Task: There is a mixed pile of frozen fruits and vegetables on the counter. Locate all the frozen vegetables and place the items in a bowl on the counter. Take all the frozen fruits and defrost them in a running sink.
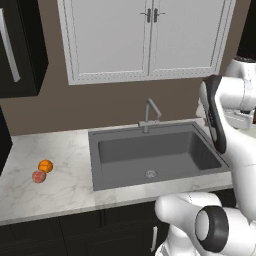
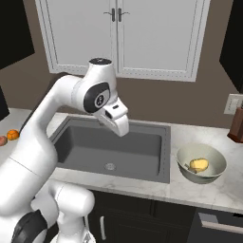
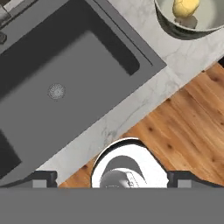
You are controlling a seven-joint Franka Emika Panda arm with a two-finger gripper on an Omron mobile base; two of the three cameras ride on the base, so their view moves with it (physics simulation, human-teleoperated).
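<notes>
Gripper point(image 3: 112, 180) empty, fingers spread wide above sink point(image 2: 142, 156); next fruits, orange ball point(image 1: 45, 165) and reddish-pink ball point(image 1: 38, 176), sit near counter's point(image 1: 60, 190) left end: swing across, descend centred over one.

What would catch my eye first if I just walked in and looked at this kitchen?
Probably the big white robot arm bent over the dark grey sink set into the marble counter. Next, two small bright balls, one orange and one reddish-pink, left of the sink, and a pale bowl on its right holding a yellow lumpy piece.
</notes>
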